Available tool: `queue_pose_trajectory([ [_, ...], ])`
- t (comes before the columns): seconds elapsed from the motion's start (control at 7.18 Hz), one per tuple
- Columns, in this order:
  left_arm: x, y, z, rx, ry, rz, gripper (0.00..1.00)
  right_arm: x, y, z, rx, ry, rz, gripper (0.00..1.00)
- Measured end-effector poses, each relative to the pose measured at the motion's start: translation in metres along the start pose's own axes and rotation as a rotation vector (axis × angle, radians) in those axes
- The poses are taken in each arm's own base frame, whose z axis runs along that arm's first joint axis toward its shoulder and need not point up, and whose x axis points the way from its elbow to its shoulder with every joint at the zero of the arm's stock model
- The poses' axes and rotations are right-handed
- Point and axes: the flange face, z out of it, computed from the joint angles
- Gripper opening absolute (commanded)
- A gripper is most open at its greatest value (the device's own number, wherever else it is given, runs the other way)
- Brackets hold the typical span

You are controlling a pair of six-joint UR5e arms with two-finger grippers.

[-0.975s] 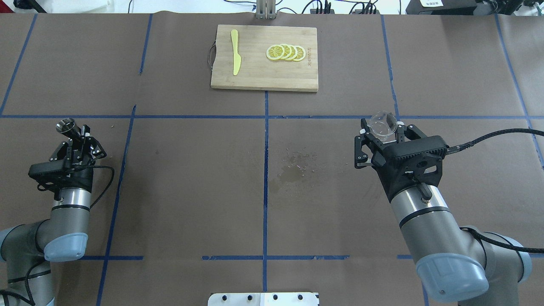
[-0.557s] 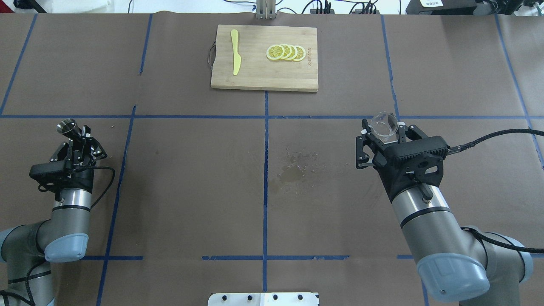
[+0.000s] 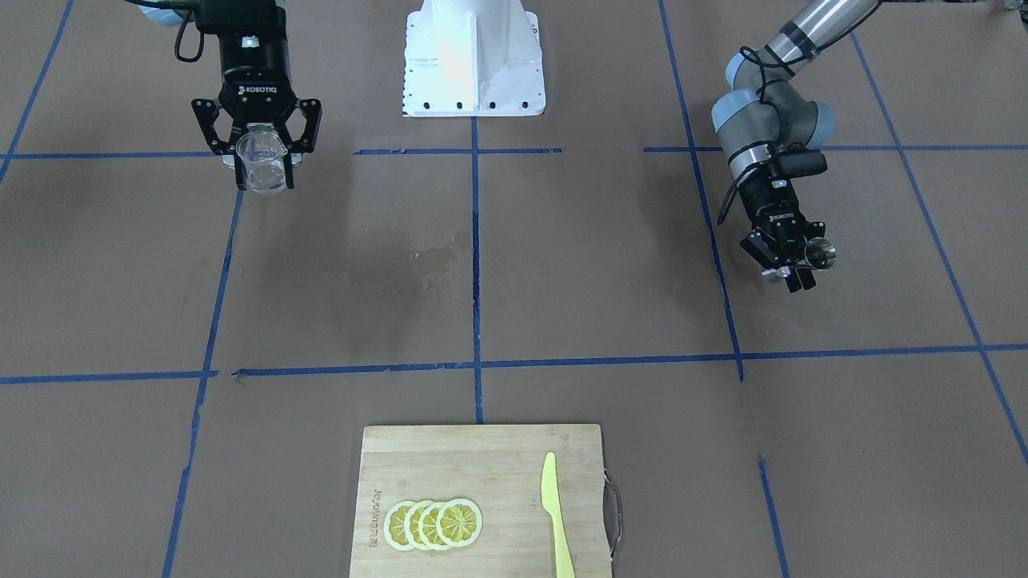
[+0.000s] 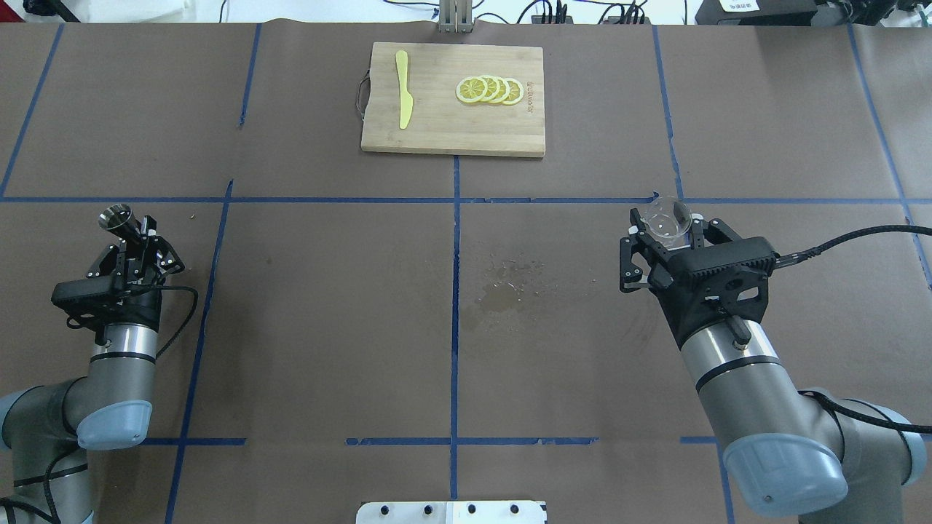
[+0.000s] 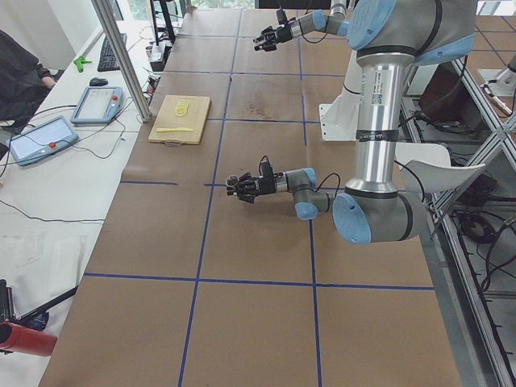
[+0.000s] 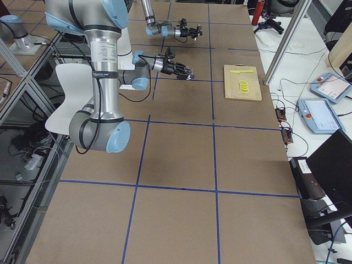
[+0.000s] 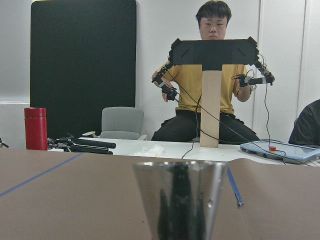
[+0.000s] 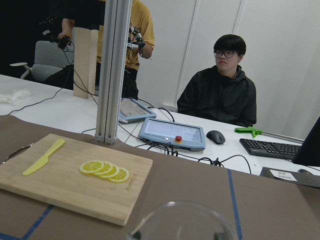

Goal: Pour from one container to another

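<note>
A small shiny metal cup (image 4: 115, 215) sits between the fingers of my left gripper (image 4: 132, 234), which is shut on it at the table's left side. The left wrist view shows the metal cup (image 7: 179, 200) upright and close, while the front view has the metal cup (image 3: 821, 254) between the left gripper's fingers. My right gripper (image 4: 666, 234) is shut on a clear glass beaker (image 4: 670, 219), held above the table on the right. In the front view the glass beaker (image 3: 263, 166) hangs upright in the right gripper (image 3: 263, 156). Its rim (image 8: 182, 220) fills the bottom of the right wrist view.
A wooden cutting board (image 4: 437, 127) lies at the far middle, carrying several lemon slices (image 4: 489, 89) and a yellow plastic knife (image 4: 404, 91). A wet stain (image 4: 502, 290) marks the brown paper between the arms. The white base plate (image 4: 451, 511) sits at the near edge.
My right arm has shifted a little to the right and slightly nearer with the glass beaker. The left arm has hardly moved.
</note>
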Motion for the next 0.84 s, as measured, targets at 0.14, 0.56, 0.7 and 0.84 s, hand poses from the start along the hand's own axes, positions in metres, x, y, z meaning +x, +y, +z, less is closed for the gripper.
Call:
queue_pose_trajectory([
  [0.14,0.000,0.000,0.000,-0.001,0.000,-0.001,0.36,0.008,0.007,0.001,-0.013,0.006,0.001,0.00],
  [0.56,0.000,0.000,0.000,-0.001,0.000,-0.001,0.43,0.025,0.020,0.003,-0.033,0.024,-0.011,0.00],
  [0.7,0.000,0.000,0.000,-0.001,0.000,-0.001,0.43,0.028,0.022,0.003,-0.036,0.027,-0.016,0.00],
  [0.84,0.000,0.000,0.000,-0.002,0.000,-0.001,0.46,0.030,0.024,0.003,-0.038,0.031,-0.017,0.00],
])
